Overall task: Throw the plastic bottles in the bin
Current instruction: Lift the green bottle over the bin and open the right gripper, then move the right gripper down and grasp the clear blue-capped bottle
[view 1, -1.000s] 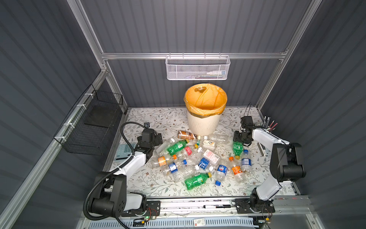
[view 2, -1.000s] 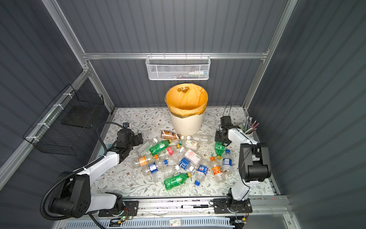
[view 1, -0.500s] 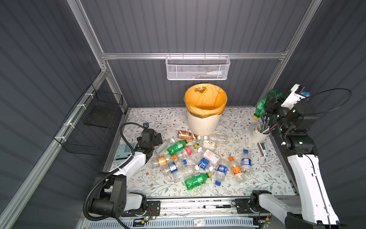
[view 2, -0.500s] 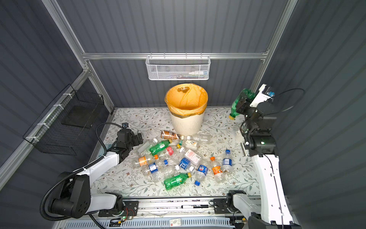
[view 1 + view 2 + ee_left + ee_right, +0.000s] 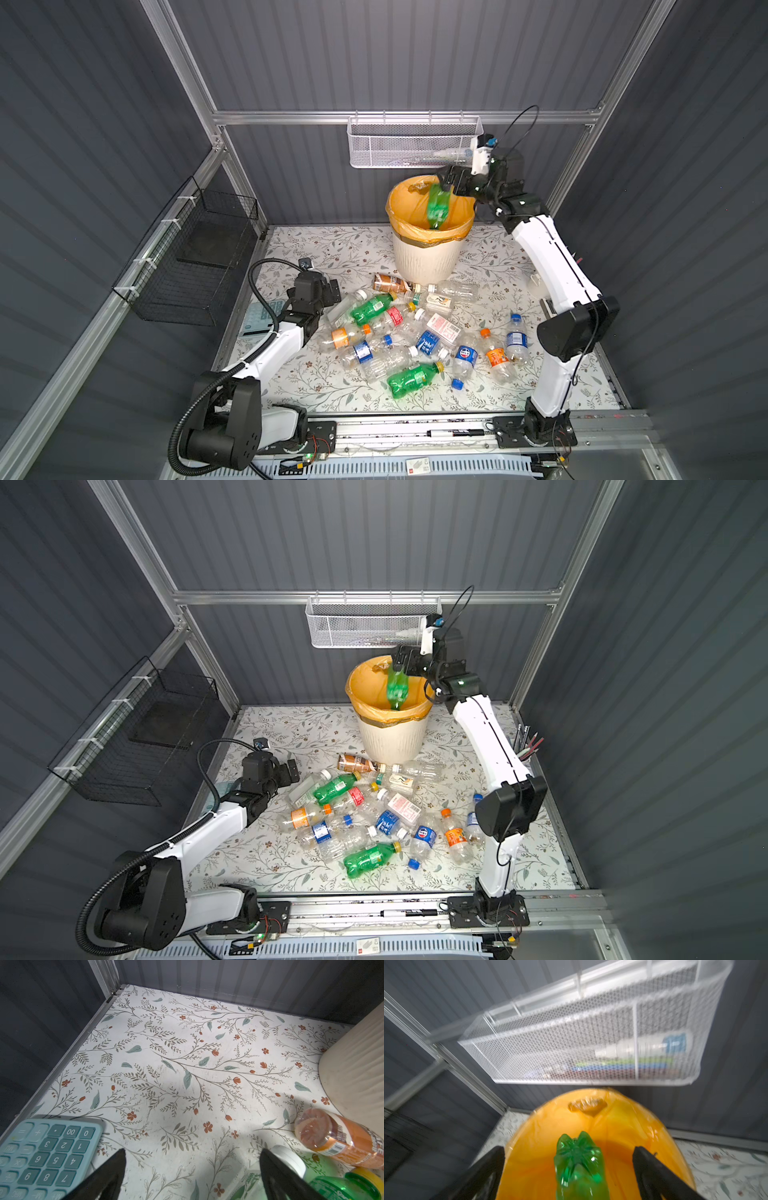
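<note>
The bin (image 5: 428,259) (image 5: 392,739), cream with an orange liner, stands at the back of the floral mat. My right gripper (image 5: 446,183) (image 5: 403,660) (image 5: 570,1149) hangs over the bin's rim, open. A green bottle (image 5: 436,208) (image 5: 397,688) (image 5: 579,1163) is loose between and beyond its fingers, over the liner, touching neither finger. Several plastic bottles (image 5: 415,332) (image 5: 374,812) lie scattered in front of the bin. My left gripper (image 5: 330,291) (image 5: 291,771) (image 5: 192,1152) is open at the pile's left edge, holding nothing, next to a white-capped clear bottle (image 5: 288,1159).
A white mesh basket (image 5: 411,145) hangs on the back wall just above the bin. A black wire basket (image 5: 195,257) hangs on the left wall. A teal calculator (image 5: 41,1157) lies by the left gripper. A pen cup (image 5: 525,746) stands at the right edge.
My right arm rose from the mat with the green bottle, swung over the bin and opened; the bottle is loose over the liner. The left arm stayed still.
</note>
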`<state>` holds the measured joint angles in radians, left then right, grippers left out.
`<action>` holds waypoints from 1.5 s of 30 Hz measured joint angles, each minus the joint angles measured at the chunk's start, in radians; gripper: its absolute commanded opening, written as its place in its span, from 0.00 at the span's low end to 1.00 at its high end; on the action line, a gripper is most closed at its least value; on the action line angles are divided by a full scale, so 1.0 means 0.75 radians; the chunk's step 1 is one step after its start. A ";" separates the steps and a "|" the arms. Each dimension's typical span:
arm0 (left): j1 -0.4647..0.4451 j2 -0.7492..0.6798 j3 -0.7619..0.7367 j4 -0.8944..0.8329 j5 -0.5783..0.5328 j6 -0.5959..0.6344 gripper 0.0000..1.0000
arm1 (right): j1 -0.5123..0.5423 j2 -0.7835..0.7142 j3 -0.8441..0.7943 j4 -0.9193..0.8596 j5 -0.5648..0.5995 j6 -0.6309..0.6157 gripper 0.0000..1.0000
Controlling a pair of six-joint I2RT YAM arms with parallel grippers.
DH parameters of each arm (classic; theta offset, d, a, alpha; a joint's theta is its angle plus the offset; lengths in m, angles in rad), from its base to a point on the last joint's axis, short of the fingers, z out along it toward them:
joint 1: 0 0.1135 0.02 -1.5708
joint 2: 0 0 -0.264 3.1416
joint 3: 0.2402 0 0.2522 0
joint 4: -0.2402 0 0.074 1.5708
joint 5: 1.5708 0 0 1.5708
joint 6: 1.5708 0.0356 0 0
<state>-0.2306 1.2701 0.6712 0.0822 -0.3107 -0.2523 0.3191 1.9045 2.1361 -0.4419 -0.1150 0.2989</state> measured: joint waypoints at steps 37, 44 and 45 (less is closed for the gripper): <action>-0.087 -0.114 -0.039 -0.026 -0.035 0.002 1.00 | -0.211 -1.171 -2.075 -0.258 0.535 0.593 0.88; -0.087 -0.108 -0.039 -0.033 -0.035 0.001 1.00 | -0.288 -1.068 -2.092 -0.130 0.440 0.571 0.81; -0.087 -0.108 -0.039 -0.036 -0.035 0.001 1.00 | -0.291 -1.042 -2.092 -0.115 0.428 0.567 0.81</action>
<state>-0.2958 1.1893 0.6418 0.0551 -0.3370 -0.2516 0.1009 1.1229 0.5674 -0.5282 0.2062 0.7242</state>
